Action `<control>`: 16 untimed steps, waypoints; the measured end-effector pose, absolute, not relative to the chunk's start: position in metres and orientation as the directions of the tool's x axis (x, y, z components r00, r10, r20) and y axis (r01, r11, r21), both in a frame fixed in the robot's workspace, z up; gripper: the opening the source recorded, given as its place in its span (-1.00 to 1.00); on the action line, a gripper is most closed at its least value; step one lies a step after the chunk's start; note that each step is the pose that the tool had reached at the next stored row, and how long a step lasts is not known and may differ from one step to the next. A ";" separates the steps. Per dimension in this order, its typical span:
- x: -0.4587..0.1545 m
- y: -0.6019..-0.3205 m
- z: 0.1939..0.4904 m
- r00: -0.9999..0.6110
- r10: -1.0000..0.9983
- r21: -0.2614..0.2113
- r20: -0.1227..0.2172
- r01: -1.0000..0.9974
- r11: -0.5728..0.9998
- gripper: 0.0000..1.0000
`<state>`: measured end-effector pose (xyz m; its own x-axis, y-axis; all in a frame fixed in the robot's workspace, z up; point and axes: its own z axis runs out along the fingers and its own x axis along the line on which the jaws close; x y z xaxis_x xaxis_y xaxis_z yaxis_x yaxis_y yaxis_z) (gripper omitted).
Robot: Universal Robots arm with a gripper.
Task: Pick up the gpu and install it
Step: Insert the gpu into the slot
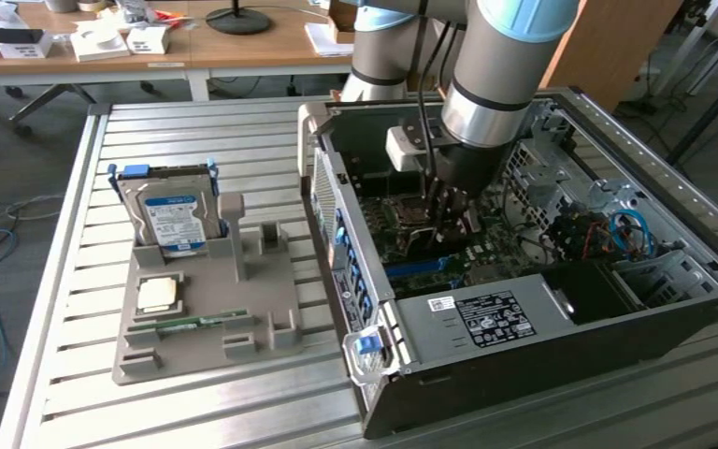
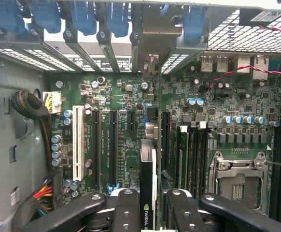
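The gpu point(image 2: 147, 183) appears edge-on as a thin dark card with a small green logo, standing upright over the green motherboard point(image 2: 131, 96). My gripper point(image 2: 147, 205) is shut on it, one black finger point(image 2: 126, 205) on each side. The card runs along the slots, between a long black slot point(image 2: 112, 145) and the memory slots point(image 2: 189, 154). Its far end reaches a metal bracket point(image 2: 152, 48) at the case's rear wall. I cannot tell whether it sits fully in a slot. In the exterior view my gripper point(image 1: 444, 208) reaches down inside the open computer case point(image 1: 658, 318).
Blue latches point(image 2: 82, 14) line the rear slot openings. A CPU socket point(image 2: 239, 179) lies beside the memory slots. On the exterior view's left, a grey fixture point(image 1: 259, 309) holds a hard drive point(image 1: 175, 215), a chip point(image 1: 160, 295) and a memory stick point(image 1: 191, 325). The power supply point(image 1: 484, 318) fills the case's near corner.
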<state>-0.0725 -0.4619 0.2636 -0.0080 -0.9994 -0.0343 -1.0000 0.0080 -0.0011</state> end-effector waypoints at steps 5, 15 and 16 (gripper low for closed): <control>-0.072 -0.462 0.262 -0.008 -0.999 -0.001 -0.035 -1.000 0.008 -0.47; -0.072 -0.462 0.261 -0.008 -0.999 -0.001 -0.034 -1.000 0.008 -0.47; -0.072 -0.462 0.260 -0.008 -0.999 -0.001 -0.034 -1.000 0.008 -0.47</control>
<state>-0.0724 -0.4619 0.2604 -0.0080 -0.9994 -0.0341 -1.0000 0.0080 -0.0011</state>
